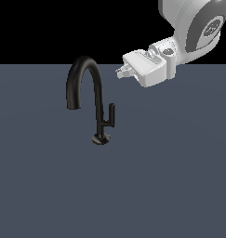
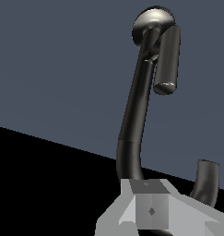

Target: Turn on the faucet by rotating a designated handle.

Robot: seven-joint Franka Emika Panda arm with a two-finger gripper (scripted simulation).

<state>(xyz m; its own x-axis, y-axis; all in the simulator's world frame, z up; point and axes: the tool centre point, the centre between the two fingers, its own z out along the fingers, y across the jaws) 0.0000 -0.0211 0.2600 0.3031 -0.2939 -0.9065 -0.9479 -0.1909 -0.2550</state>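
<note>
Gripper (image 1: 120,71) is seen above and to the exterior view's right of the faucet (image 1: 84,79), nothing held; opening cannot be told. Handle (image 1: 111,115) is upright beside the stem, untouched.

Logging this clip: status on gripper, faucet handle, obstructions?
White gripper above and clear of handle, jaw state unclear. Glossy black gooseneck faucet upright; short black L-shaped handle untouched. Nothing between them.

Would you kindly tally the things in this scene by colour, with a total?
Black: 2, the faucet and its handle
White: 1, the gripper
Grey-blue: 1, the table
Total: 4
</note>
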